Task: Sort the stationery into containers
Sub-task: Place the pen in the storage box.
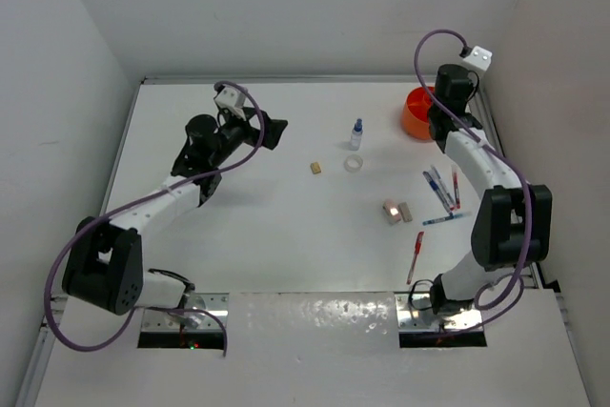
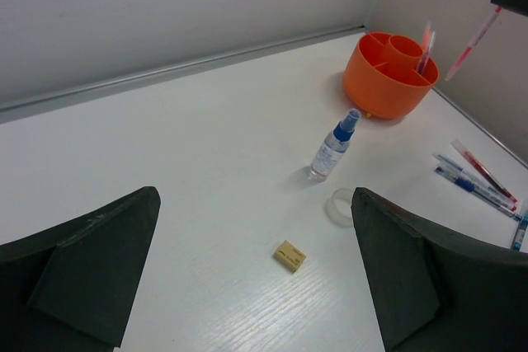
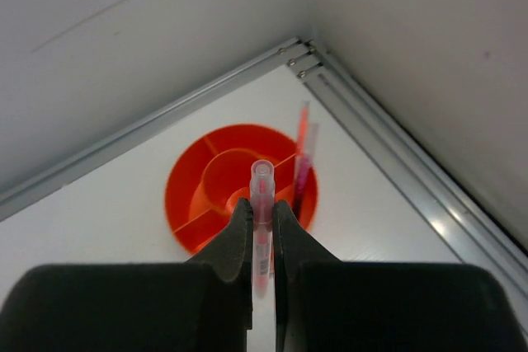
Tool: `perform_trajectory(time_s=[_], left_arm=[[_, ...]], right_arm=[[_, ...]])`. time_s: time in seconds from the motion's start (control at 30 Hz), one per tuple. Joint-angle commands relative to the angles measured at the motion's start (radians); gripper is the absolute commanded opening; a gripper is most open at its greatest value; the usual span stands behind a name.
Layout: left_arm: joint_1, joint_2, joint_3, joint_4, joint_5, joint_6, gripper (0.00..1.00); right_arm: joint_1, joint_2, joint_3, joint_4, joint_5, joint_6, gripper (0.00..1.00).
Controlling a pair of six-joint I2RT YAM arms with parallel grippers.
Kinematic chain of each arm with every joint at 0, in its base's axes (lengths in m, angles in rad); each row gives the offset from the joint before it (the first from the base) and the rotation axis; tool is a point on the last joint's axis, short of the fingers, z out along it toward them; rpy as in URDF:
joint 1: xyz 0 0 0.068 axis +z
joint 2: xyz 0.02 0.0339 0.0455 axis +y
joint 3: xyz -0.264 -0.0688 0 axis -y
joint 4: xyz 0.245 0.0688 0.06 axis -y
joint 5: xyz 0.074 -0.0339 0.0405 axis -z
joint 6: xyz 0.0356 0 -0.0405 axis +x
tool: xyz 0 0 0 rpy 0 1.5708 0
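"Stationery on the counter [image 1: 286,235]: how does it lie from the orange tub [image 1: 416,113], starting nearest the arm bases?"

"Farthest from the tub and closest to the bases, a red pen [image 1: 416,256] lies alone. Next toward the tub comes a blue pen [image 1: 441,220]. A white eraser [image 1: 391,211] and a tan eraser [image 1: 406,212] sit just beside each other on its left-arm side. Nearer the tub again, a loose bunch of pens [image 1: 440,188], blue and red, lies close together."

"And out on the tub's left-arm side?"

"A second tan eraser [image 2: 289,255], then the clear tape ring [image 2: 340,207] near it. After that the small blue-capped bottle [image 2: 333,147] stands upright, the closest of those three to the tub."

"The claws?"

"The left claw [image 2: 254,228] is spread wide with nothing in it, well apart from the tub on that same side. The right claw [image 3: 262,212] is pinched on a pink pen [image 3: 262,191], held tilted in the air at the tub. I cannot tell whether its lower tip hangs over a compartment or just past the rim."

"Inside the tub?"

"Two thin pens [image 3: 301,150], reddish pink, stand tilted together in one outer compartment beside a divider."
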Motion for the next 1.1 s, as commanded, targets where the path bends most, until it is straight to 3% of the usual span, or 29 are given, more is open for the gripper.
perform_trajectory(time_s=[0.0,0.13,0.23,0.4,0.63,1.07], left_arm=[[0.013,0.047,0.069,0.065,0.049,-0.005,1.00],[0.021,0.088,0.097,0.073,0.050,-0.007,1.00],[0.028,0.104,0.106,0.066,0.058,-0.007,1.00],[0.030,0.108,0.103,0.041,0.056,-0.007,1.00],[0.031,0.108,0.098,0.027,0.049,-0.010,1.00],[0.038,0.118,0.095,0.049,0.040,-0.007,1.00]], right_arm=[[-0.034,0.013,0.051,0.115,0.069,-0.056,0.00],[-0.036,0.061,0.048,0.187,0.134,-0.105,0.00],[-0.036,0.072,-0.004,0.368,0.159,-0.164,0.00],[-0.045,0.140,-0.028,0.494,0.151,-0.243,0.00],[-0.048,0.208,-0.028,0.569,0.156,-0.265,0.00],[-0.059,0.279,-0.091,0.517,0.118,-0.093,0.00]])
